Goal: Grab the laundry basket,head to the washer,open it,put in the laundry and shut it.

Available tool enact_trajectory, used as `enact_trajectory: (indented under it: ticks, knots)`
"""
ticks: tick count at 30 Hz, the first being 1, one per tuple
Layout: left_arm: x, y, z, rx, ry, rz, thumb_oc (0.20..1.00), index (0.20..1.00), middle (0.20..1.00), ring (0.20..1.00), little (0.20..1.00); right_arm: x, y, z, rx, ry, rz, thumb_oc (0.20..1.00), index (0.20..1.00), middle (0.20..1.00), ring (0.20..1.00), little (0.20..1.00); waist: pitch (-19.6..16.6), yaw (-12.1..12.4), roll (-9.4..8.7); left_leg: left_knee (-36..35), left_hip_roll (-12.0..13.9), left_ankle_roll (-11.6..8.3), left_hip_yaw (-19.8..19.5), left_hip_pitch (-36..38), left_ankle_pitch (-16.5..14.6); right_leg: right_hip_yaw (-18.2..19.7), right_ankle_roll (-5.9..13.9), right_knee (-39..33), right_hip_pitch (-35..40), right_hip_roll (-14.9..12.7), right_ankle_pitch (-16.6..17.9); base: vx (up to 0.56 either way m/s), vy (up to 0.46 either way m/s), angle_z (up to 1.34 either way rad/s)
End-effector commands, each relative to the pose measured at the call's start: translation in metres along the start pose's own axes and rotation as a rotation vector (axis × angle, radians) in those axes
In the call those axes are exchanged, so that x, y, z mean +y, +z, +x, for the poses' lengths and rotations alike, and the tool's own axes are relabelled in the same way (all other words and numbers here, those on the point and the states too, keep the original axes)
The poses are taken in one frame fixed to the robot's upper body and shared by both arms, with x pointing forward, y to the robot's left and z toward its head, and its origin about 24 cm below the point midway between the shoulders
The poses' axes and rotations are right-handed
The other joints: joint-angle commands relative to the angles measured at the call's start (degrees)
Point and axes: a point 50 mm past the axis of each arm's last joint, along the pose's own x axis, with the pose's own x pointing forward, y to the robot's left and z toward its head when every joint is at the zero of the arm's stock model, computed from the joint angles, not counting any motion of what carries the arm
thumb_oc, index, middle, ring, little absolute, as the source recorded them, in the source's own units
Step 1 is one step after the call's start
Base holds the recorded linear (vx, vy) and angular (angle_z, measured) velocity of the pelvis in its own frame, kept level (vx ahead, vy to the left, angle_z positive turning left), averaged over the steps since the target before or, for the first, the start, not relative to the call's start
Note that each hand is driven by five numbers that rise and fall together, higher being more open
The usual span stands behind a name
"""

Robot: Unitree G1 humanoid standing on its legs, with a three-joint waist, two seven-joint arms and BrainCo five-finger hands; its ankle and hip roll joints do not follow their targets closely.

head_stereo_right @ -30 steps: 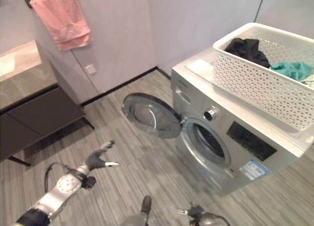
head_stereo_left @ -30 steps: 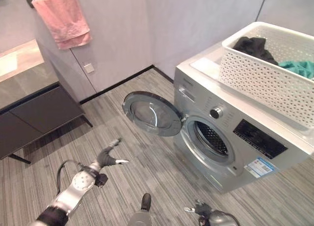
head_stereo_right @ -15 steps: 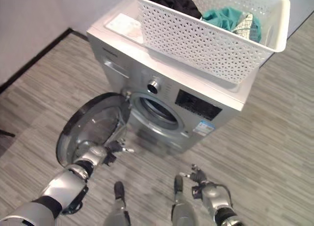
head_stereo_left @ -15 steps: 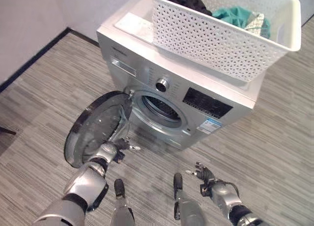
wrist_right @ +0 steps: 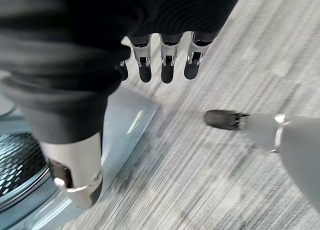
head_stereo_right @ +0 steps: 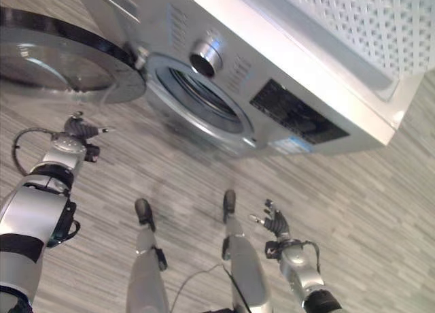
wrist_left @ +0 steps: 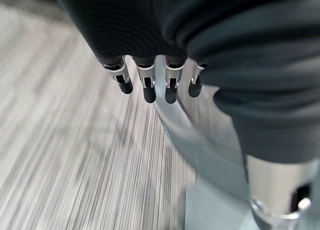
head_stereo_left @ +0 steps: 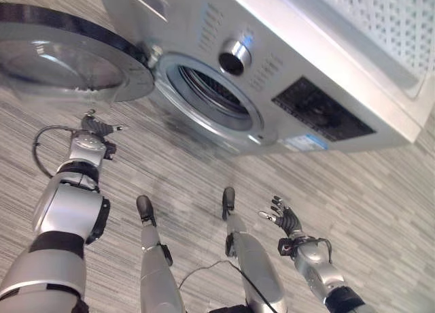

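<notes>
The silver washer [head_stereo_left: 319,75] stands close in front of me. Its round door [head_stereo_left: 61,61] is swung wide open to the left, and the dark drum opening [head_stereo_left: 211,95] is uncovered. On top of the washer, at the upper right, I see the perforated wall of the white laundry basket [head_stereo_left: 380,20]. My left hand [head_stereo_left: 95,127] hangs just below the door's lower rim [wrist_left: 200,150], apart from it, fingers relaxed and holding nothing. Low on the right over the floor, my right hand [head_stereo_left: 285,218] is open with spread fingers. The drum [wrist_right: 20,160] lies up and to the left of that hand.
Grey striped plank flooring [head_stereo_left: 380,204] runs in front of the washer and to its right. The open door juts out over the floor on the left.
The camera has swung down and closer to the washer, so the whole picture shifted. The door stays open. My left hand has come off the door's lower edge.
</notes>
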Motion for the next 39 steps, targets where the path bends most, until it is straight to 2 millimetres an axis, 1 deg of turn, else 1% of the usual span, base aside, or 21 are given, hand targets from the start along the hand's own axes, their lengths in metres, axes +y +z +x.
enact_trajectory:
  ticks: [1, 5, 8, 13, 14, 16, 19, 20, 23, 25, 26, 29, 30, 31, 32, 33, 34, 35, 36, 38, 39]
  knots:
    - [0.014, -0.029, 0.0, 0.055, 0.064, 0.069, 1.0, 1.0, 1.0, 1.0, 1.0, -0.012, -0.025, -0.013, 0.069, -0.049, 0.033, 1.0, 1.0, 1.0, 1.0, 1.0, -6.58, -0.32, -2.54, 0.29, 0.49, -0.91, 3.61, 0.39, -6.37, 3.24, 2.9, 0.0, -1.68, -2.64, -6.37, 0.01, 0.0, 0.05]
    - [0.014, -0.036, -0.001, 0.067, 0.077, 0.063, 1.0, 1.0, 1.0, 1.0, 1.0, -0.02, -0.029, -0.016, 0.088, -0.063, 0.019, 1.0, 1.0, 1.0, 1.0, 1.0, -6.97, -0.05, -2.37, 0.29, 0.43, -0.87, 4.03, 1.8, -6.88, 3.33, 3.04, 0.0, -0.6, -2.75, -6.56, 0.01, 0.014, -0.03]
    - [0.011, -0.05, -0.003, 0.088, 0.071, 0.07, 1.0, 1.0, 1.0, 1.0, 1.0, -0.027, -0.035, -0.021, 0.113, -0.075, 0.007, 1.0, 1.0, 1.0, 1.0, 1.0, -7.7, 0.27, -1.88, 0.29, 0.12, -0.71, 4.73, 3.55, -7.47, 3.43, 3.04, 0.0, 0.79, -3.02, -6.86, 0.02, 0.025, -0.02]
    - [0.004, -0.061, -0.005, 0.106, 0.057, 0.06, 1.0, 1.0, 1.0, 1.0, 1.0, -0.031, -0.036, -0.023, 0.118, -0.073, -0.007, 1.0, 1.0, 1.0, 1.0, 1.0, -8.39, 0.65, -1.2, 0.29, -0.26, -0.46, 5.28, 5.33, -8.06, 3.6, 3.05, 0.0, 2.21, -3.38, -7.16, 0.02, 0.042, -0.06]
    - [0.004, -0.067, -0.006, 0.12, 0.056, 0.06, 1.0, 1.0, 1.0, 1.0, 1.0, -0.032, -0.034, -0.023, 0.112, -0.064, -0.016, 1.0, 1.0, 1.0, 1.0, 1.0, -8.7, 0.65, -1.03, 0.29, -0.52, -0.36, 5.74, 6.2, -8.33, 3.86, 3.14, 0.0, 2.77, -3.52, -7.21, 0.01, 0.051, -0.08]
    - [0.005, -0.071, -0.007, 0.128, 0.058, 0.061, 1.0, 1.0, 1.0, 1.0, 1.0, -0.033, -0.033, -0.023, 0.107, -0.058, -0.027, 1.0, 1.0, 1.0, 1.0, 1.0, -8.8, 0.73, -0.94, 0.29, -0.68, -0.22, 6.12, 6.77, -8.44, 4.03, 3.17, 0.1, 3.07, -3.62, -7.17, 0.0, 0.052, -0.09]
    - [0.011, -0.068, -0.006, 0.121, 0.071, 0.047, 1.0, 1.0, 1.0, 1.0, 1.0, -0.037, -0.029, -0.023, 0.098, -0.06, -0.05, 1.0, 1.0, 1.0, 1.0, 1.0, -8.7, 0.79, -0.82, 0.29, -1.03, 0.02, 6.48, 7.05, -8.45, 4.33, 3.27, 0.22, 3.0, -3.87, -7.03, -0.05, 0.046, -0.04]
    - [0.013, -0.066, -0.005, 0.113, 0.076, 0.047, 1.0, 1.0, 1.0, 1.0, 1.0, -0.037, -0.029, -0.023, 0.097, -0.061, -0.054, 1.0, 1.0, 1.0, 1.0, 1.0, -8.62, 0.64, -1.0, 0.29, -1.36, 0.46, 6.58, 6.16, -7.23, 4.16, 2.95, 0.33, 2.15, -4.12, -6.1, -0.11, 0.053, 0.01]
    - [0.007, -0.066, -0.006, 0.099, 0.059, 0.03, 1.0, 1.0, 1.0, 1.0, 1.0, -0.044, -0.037, -0.024, 0.138, -0.09, -0.078, 1.0, 1.0, 1.0, 1.0, 1.0, -8.82, 0.77, -0.85, 0.29, -1.64, 0.75, 6.67, 6.62, -7.55, 3.98, 3.1, 0.67, 2.53, -4.65, -6.2, -0.03, 0.052, 0.03]
    - [-0.002, -0.083, -0.011, 0.124, 0.036, -0.003, 1.0, 1.0, 1.0, 1.0, 1.0, -0.051, -0.055, -0.029, 0.226, -0.13, -0.089, 1.0, 1.0, 1.0, 1.0, 1.0, -9.79, 1.23, -1.02, 0.29, -1.78, 1.4, 7.63, 8.76, -8.76, 4.75, 3.19, 1.43, 3.33, -4.83, -6.8, 0.05, 0.064, 0.07]
    - [-0.002, -0.084, -0.011, 0.124, 0.036, -0.003, 1.0, 1.0, 1.0, 1.0, 1.0, -0.051, -0.055, -0.029, 0.226, -0.13, -0.089, 1.0, 1.0, 1.0, 1.0, 1.0, -9.78, 1.25, -1.03, 0.29, -1.78, 1.4, 7.67, 8.8, -8.78, 4.78, 3.19, 1.44, 3.34, -4.83, -6.8, 0.05, 0.062, 0.02]
    - [-0.02, -0.121, -0.024, 0.19, -0.007, -0.057, 1.0, 1.0, 1.0, 1.0, 1.0, -0.067, -0.079, -0.037, 0.35, -0.256, -0.032, 1.0, 1.0, 1.0, 1.0, 1.0, -10.75, 2.46, -1.24, 0.29, -2.35, 2.49, 9.98, 13.7, -10.79, 6.77, 3.51, 2.81, 5.32, -5.15, -7.86, 0.13, 0.153, -0.2]
    - [-0.032, -0.149, -0.037, 0.245, -0.042, -0.106, 1.0, 1.0, 1.0, 1.0, 1.0, -0.078, -0.084, -0.039, 0.391, -0.345, 0.043, 1.0, 1.0, 1.0, 1.0, 1.0, -10.94, 3.26, -1.38, 0.98, -3.22, 3.3, 11.98, 17.49, -12.48, 8.82, 3.7, 3.96, 6.74, -5.53, -8.72, 0.14, 0.188, -0.38]
    - [-0.032, -0.149, -0.037, 0.245, -0.042, -0.106, 1.0, 1.0, 1.0, 1.0, 1.0, -0.079, -0.084, -0.039, 0.391, -0.345, 0.042, 1.0, 1.0, 1.0, 1.0, 1.0, -10.85, 3.35, -1.4, 0.95, -3.22, 3.3, 12.09, 17.66, -12.51, 8.92, 3.7, 3.97, 6.82, -5.53, -8.72, 0.18, 0.259, -0.57]
    - [-0.056, -0.183, -0.059, 0.317, -0.123, -0.14, 1.0, 1.0, 1.0, 1.0, 1.0, -0.097, -0.088, -0.043, 0.431, -0.448, 0.114, 1.0, 1.0, 1.0, 1.0, 1.0, -10.98, 4.31, -0.93, 5.29, -3.97, 4.48, 12.38, 19.11, -15.8, 10.34, 3.75, 5.91, 8.31, -6.47, -9.82, 0.08, 0.132, -0.7]
    - [-0.056, -0.183, -0.059, 0.317, -0.123, -0.14, 1.0, 1.0, 1.0, 1.0, 1.0, -0.097, -0.088, -0.043, 0.431, -0.448, 0.114, 1.0, 1.0, 1.0, 1.0, 1.0, -10.94, 4.33, -0.92, 5.37, -3.95, 4.48, 12.41, 19.14, -15.87, 10.37, 3.76, 5.93, 8.34, -6.46, -9.83, 0.18, 0.317, -0.67]
    - [-0.082, -0.218, -0.089, 0.395, -0.228, -0.135, 1.0, 1.0, 1.0, 1.0, 1.0, -0.125, -0.068, -0.043, 0.368, -0.542, 0.131, 1.0, 1.0, 1.0, 1.0, 1.0, -11.42, 4.82, 0.04, 8.6, -5.1, 5.9, 12.11, 20.86, -18.75, 10.88, 4.08, 8.59, 10.27, -7.73, -11.17, 0.14, 0.259, -0.33]
    - [-0.09, -0.233, -0.104, 0.428, -0.263, -0.136, 1.0, 1.0, 1.0, 1.0, 1.0, -0.138, -0.058, -0.044, 0.328, -0.58, 0.129, 1.0, 1.0, 1.0, 1.0, 1.0, -11.67, 4.92, 0.55, 9.49, -5.66, 6.57, 11.59, 21.67, -19.88, 10.89, 4.28, 9.96, 10.95, -8.21, -11.62, 0.14, 0.258, -0.08]
    - [-0.09, -0.233, -0.104, 0.428, -0.263, -0.136, 1.0, 1.0, 1.0, 1.0, 1.0, -0.138, -0.058, -0.044, 0.328, -0.58, 0.129, 1.0, 1.0, 1.0, 1.0, 1.0, -11.81, 4.96, 0.55, 9.44, -5.67, 6.57, 11.64, 21.53, -19.77, 10.95, 4.26, 9.9, 10.77, -8.2, -11.51, 0.09, 0.166, -0.02]
    - [-0.103, -0.259, -0.132, 0.516, -0.313, -0.158, 1.0, 1.0, 1.0, 1.0, 1.0, -0.162, -0.02, -0.04, 0.17, -0.644, 0.139, 1.0, 1.0, 1.0, 1.0, 1.0, -12.22, 5.07, 1.42, 10.91, -7.21, 8.13, 10.66, 23.17, -21.83, 11.07, 5.15, 13.71, 11.64, -9.13, -11.96, 0.11, 0.266, 0.01]
    - [-0.105, -0.289, -0.161, 0.621, -0.344, -0.136, 1.0, 1.0, 1.0, 1.0, 1.0, -0.181, 0.013, -0.044, 0.014, -0.697, 0.163, 1.0, 1.0, 1.0, 1.0, 1.0, -13.63, 4.85, 2.09, 10.65, -8.94, 9.54, 9.6, 24.69, -22.79, 11.41, 5.79, 18.56, 11.39, -10.04, -11.17, 0.12, 0.325, 0.1]
